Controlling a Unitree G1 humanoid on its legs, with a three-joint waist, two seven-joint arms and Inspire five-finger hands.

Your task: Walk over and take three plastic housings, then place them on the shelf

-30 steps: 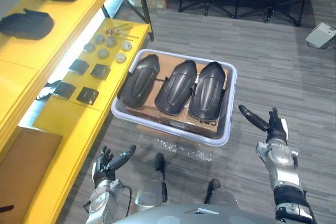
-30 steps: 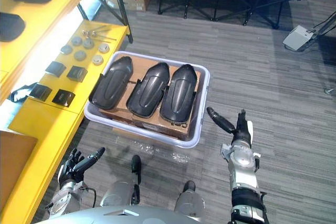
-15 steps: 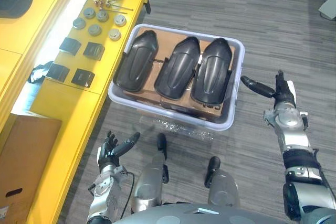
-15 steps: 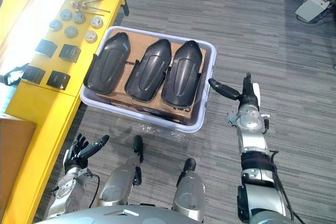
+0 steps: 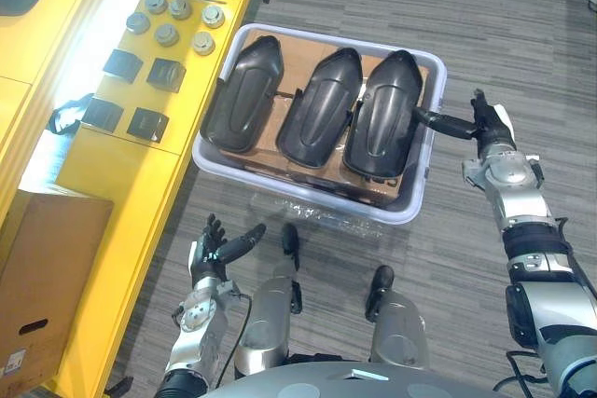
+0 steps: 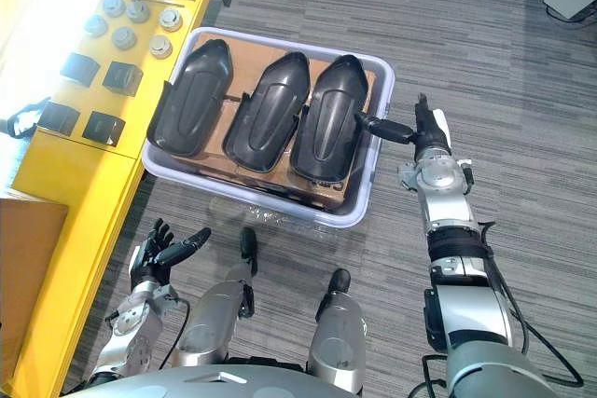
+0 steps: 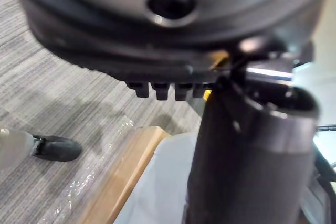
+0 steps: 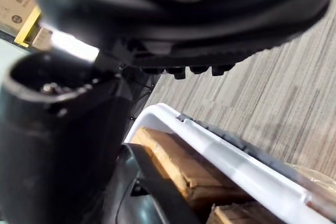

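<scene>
At the lower left, the left hand (image 5: 216, 249) hangs with loose, spread fingers. In the middle, three black covers (image 5: 317, 109) lie side by side in a tub (image 5: 317, 200), pointing up the frame. Just right, the straight-fingered right hand (image 5: 492, 140) is nearest.
</scene>
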